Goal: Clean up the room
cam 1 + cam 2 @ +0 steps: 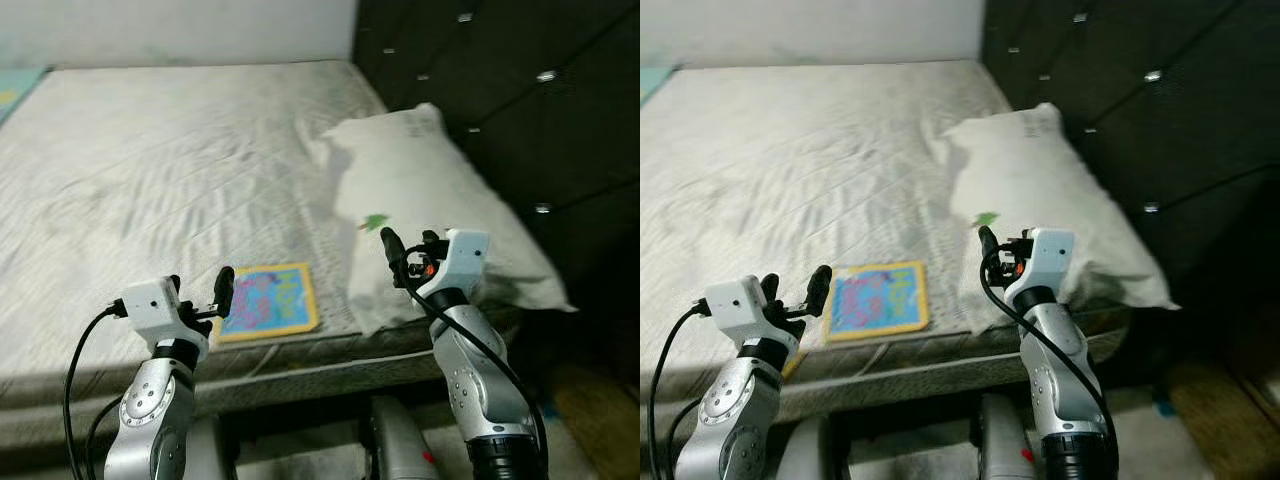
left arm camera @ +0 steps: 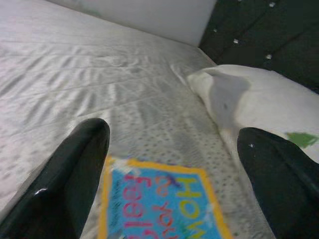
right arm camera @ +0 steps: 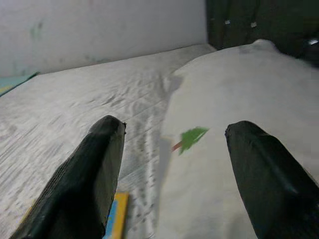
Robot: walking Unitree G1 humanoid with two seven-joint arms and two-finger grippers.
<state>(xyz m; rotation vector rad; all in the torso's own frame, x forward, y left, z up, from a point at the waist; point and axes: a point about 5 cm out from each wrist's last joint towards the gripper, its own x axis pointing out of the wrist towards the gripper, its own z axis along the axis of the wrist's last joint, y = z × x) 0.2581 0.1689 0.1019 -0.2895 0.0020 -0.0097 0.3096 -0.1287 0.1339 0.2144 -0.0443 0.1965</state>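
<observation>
A thin book (image 1: 265, 300) with a blue cover, yellow border and pink letters lies flat near the front edge of the bed (image 1: 150, 170). My left gripper (image 1: 200, 292) hovers open just left of it; in the left wrist view the book (image 2: 159, 204) lies below and between the black fingers (image 2: 75, 174). To the right, a white pillow (image 1: 430, 190) has a small green tree printed on it. My right gripper (image 1: 410, 245) is open over the pillow's near edge, with the green tree (image 3: 192, 138) ahead between its fingers (image 3: 89, 169).
A dark tufted headboard (image 1: 520, 90) runs along the right side behind the pillow. The mattress edge (image 1: 300, 375) is just in front of my arms. A strip of brown floor (image 1: 590, 400) shows at lower right, and a teal object (image 1: 15, 85) at far left.
</observation>
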